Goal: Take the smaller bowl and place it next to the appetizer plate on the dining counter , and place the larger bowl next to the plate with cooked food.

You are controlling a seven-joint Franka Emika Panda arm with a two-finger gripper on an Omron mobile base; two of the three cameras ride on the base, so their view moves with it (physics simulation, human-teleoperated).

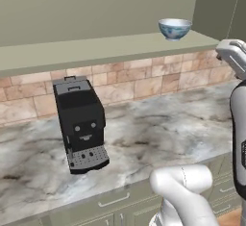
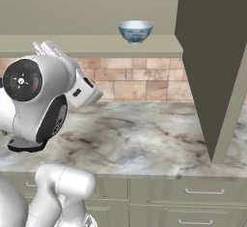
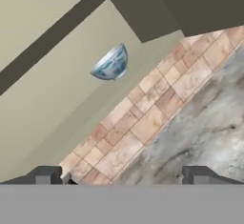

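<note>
Marble-topped bench (image 1: 158,129) runs beneath a brick backsplash (image 1: 144,78), with a sage-green shelf (image 1: 96,49) mounted above it. On that shelf sits the smaller bowl (image 1: 175,28), upright, blue-patterned outside, near the shelf's right end beside a dark cabinet side (image 2: 212,62). A black coffee machine (image 1: 79,124) stands on the bench, well left of the bowl. Gripper (image 3: 121,176) is spread wide, holding nothing; in the hand view the bowl (image 3: 110,64) lies well apart from the fingertips (image 3: 46,175).
</note>
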